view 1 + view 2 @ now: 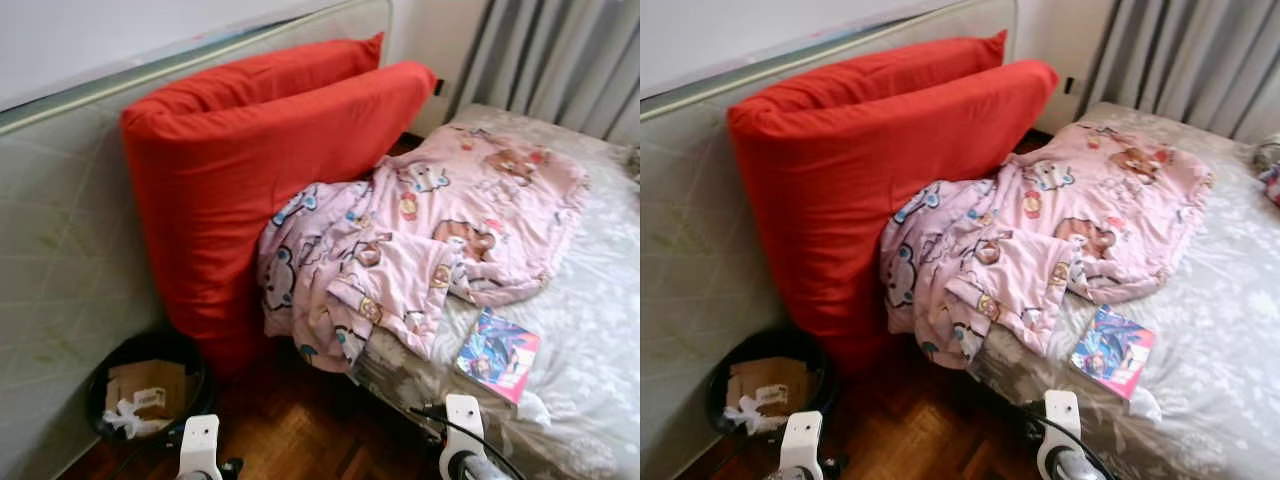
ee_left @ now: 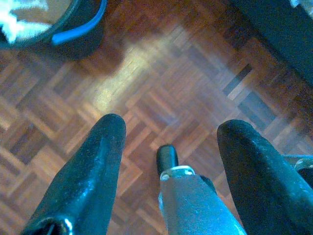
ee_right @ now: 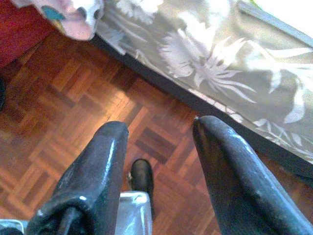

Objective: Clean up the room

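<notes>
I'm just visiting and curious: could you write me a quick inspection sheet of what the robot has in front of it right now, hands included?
Surface: bed with grey floral cover; wood parquet floor.
Job's things: crumpled pink blanket hanging off the bed edge; booklet on the bed.
Clutter: black bin holding cardboard and paper.
Hands: left hand open, above the floor; right hand open, above the floor beside the bed.
Cables: black cable at the right wrist.
Surroundings: red cushions leaning against an upright mattress; grey curtains.

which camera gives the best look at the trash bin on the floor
The left eye view: the bin sits whole by the red cushion, cardboard and paper inside. The right eye view shows it too, nearer the frame's edge. The left wrist view catches just a corner of its rim. Both grippers are empty and moving.
</notes>
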You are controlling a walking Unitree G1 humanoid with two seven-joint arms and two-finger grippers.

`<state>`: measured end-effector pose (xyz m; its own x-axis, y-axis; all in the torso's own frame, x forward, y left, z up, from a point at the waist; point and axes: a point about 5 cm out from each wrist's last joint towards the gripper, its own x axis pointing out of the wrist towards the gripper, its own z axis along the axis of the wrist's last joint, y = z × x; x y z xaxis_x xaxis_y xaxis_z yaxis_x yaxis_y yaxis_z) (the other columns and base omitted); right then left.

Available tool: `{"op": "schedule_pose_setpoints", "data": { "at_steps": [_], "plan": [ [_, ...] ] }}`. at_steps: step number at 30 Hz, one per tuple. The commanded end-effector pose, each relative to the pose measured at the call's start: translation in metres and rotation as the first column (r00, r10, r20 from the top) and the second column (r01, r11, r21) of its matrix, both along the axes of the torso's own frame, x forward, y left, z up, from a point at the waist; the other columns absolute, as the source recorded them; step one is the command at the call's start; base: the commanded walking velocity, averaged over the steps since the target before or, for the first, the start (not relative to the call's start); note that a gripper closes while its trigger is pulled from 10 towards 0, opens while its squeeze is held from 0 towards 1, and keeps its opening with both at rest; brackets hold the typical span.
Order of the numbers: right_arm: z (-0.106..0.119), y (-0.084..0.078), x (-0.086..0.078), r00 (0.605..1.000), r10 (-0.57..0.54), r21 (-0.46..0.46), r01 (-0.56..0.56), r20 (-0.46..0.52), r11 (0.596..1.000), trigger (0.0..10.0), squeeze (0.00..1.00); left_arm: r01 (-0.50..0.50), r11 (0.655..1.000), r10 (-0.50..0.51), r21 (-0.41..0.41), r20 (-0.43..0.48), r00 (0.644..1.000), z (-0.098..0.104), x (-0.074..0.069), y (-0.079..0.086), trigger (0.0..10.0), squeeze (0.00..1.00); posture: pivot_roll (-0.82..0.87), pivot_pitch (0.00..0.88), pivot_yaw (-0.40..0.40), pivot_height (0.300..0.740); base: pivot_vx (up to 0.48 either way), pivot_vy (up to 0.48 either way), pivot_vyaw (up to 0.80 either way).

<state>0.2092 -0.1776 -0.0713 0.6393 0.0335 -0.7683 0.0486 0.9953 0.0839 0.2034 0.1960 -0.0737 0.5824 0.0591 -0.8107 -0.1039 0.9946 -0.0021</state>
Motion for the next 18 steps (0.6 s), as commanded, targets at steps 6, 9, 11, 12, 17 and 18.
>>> {"op": "schedule_pose_setpoints", "data": {
  "at_steps": [6,9,11,12,17,18],
  "plan": [
    [-0.0043,0.0032,-0.0069,1.0,0.008,0.009,-0.008,-0.03,1.0,10.0,0.0,0.006,1.0,-0.005,0.021,-0.021,1.0,-0.003,-0.0073,0.0053,10.0,0.0,0.08,0.0,0.002,0.74,0.0,0.0,-0.78],
    [-0.0046,0.0041,-0.0071,0.999,0.005,0.009,-0.005,-0.032,1.0,10.0,0.0,0.009,1.0,-0.009,0.023,-0.021,1.0,-0.003,-0.0074,0.0059,10.0,0.0,0.08,0.0,0.01,0.74,0.0,0.0,-0.78],
    [-0.0047,0.0048,-0.0073,1.0,0.0,0.015,0.0,-0.03,1.0,10.0,0.0,0.017,0.999,-0.017,0.031,-0.021,1.0,-0.0028,-0.0073,0.0065,10.0,0.0,0.07,0.0,0.011,0.74,0.0,0.0,-0.78],
    [-0.0047,0.0048,-0.0073,1.0,0.0,0.015,0.0,-0.03,1.0,10.0,0.0,0.017,0.999,-0.017,0.031,-0.021,1.0,-0.0028,-0.0073,0.0065,10.0,0.0,0.07,0.0,0.011,0.74,0.0,0.0,-0.78],
    [-0.0051,0.0054,-0.008,0.999,0.005,0.012,-0.005,-0.033,1.0,10.0,0.0,0.011,0.999,-0.01,0.031,-0.021,1.0,-0.003,-0.008,0.0074,10.0,0.0,0.07,0.0,0.011,0.74,0.0,0.0,-0.78],
    [-0.0053,0.0053,-0.0083,0.999,0.005,0.011,-0.005,-0.033,1.0,10.0,0.0,0.01,0.999,-0.009,0.031,-0.021,1.0,-0.0032,-0.0083,0.0074,10.0,0.0,0.07,0.0,0.011,0.74,0.0,0.0,-0.78]
  ]
}}
